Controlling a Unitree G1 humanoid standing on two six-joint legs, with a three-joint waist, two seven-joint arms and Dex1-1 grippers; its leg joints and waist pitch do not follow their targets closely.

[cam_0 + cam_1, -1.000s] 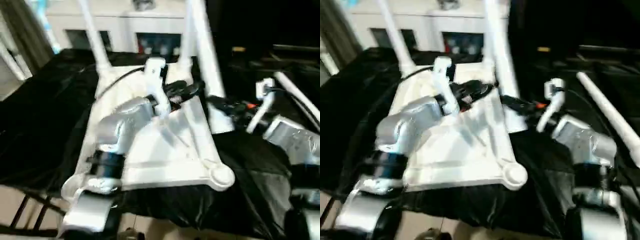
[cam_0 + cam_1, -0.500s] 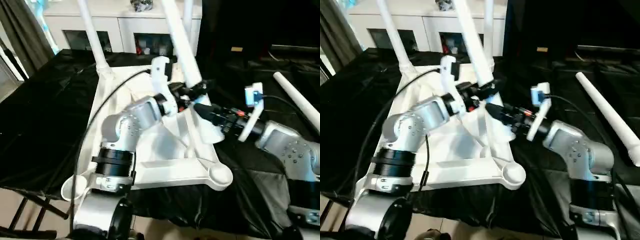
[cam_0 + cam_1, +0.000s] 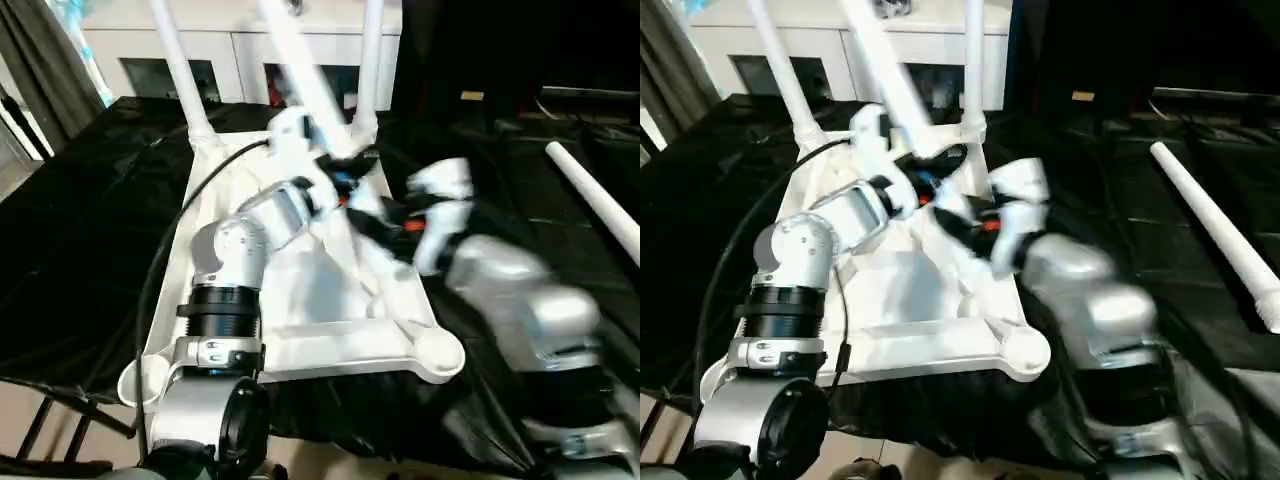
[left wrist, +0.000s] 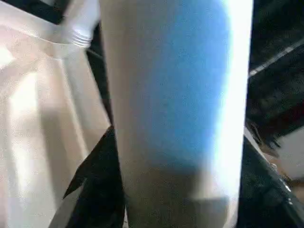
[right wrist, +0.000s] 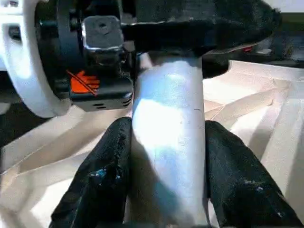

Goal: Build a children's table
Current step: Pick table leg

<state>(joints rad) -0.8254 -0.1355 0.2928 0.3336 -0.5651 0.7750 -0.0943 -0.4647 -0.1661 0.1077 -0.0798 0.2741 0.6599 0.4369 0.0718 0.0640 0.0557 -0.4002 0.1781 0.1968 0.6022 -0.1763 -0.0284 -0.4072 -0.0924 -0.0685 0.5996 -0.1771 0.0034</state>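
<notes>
The children's table's white tabletop (image 3: 300,330) lies underside up on the black-covered work table. Two white legs stand upright in its far sockets, one at the left (image 3: 175,60) and one at the right (image 3: 370,55). A third leg (image 3: 290,60) leans to the left above the tabletop's far right part. My left gripper (image 3: 345,172) is shut on this leg (image 4: 175,95). Just below it, my right gripper (image 3: 385,215) is shut on the same leg (image 5: 168,123), with a black finger (image 5: 111,166) on each side. A fourth leg (image 3: 595,200) lies loose on the table at the right.
A white glass-door cabinet (image 3: 230,50) stands behind the work table. A black cable (image 3: 165,255) loops over my left arm. The near corner sockets (image 3: 440,352) sit close to the table's front edge. A dark curtain (image 3: 40,50) hangs at the far left.
The held leg's upper end has swung to the left. My right forearm has swept in toward the tabletop and nearer the camera. The left gripper has gone left with the leg.
</notes>
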